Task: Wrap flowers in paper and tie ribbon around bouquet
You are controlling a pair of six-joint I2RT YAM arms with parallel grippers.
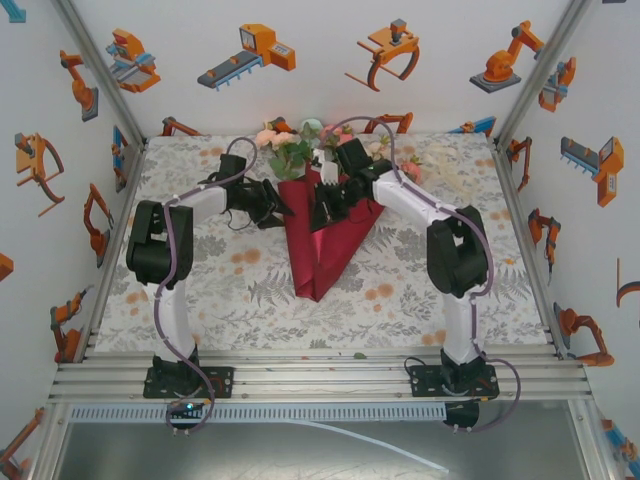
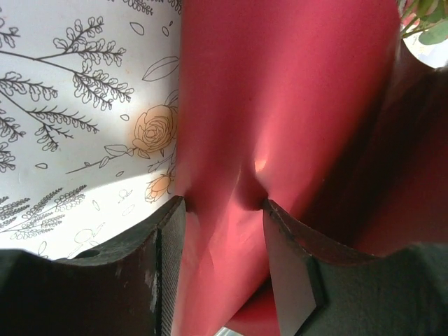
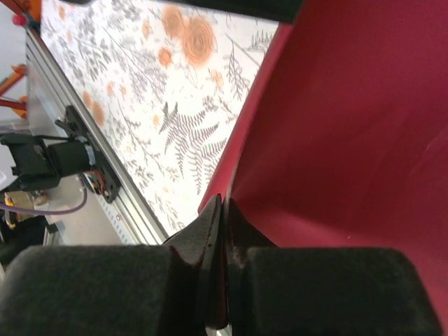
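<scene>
1. Covering the tabletop (image 1: 200, 290) is a cloth printed with grey leaves and orange blooms. The top view takes in all of it, while each wrist view catches just a patch beside the paper.
2. The paper (image 1: 318, 255), dark red, lies near the middle of the tabletop, folded into a cone with its tip towards the arms' bases. The overhead camera gives the whole outline; the wrist cameras give close red folds.
3. The flowers (image 1: 290, 150), with pink and cream heads and green leaves, sit at the cone's wide far end. Their stems are hidden, and how far they reach inside cannot be told. A few leaves peek into the left wrist view's upper right corner.
4. The left gripper (image 2: 220, 241) is pinching a raised fold of the paper, which dimples against both fingers (image 2: 168, 269).
5. The right gripper (image 3: 222, 227) has its fingers almost pressed together, a thin slit between them. The paper's edge meets their tips, but I cannot tell whether it is caught.
</scene>
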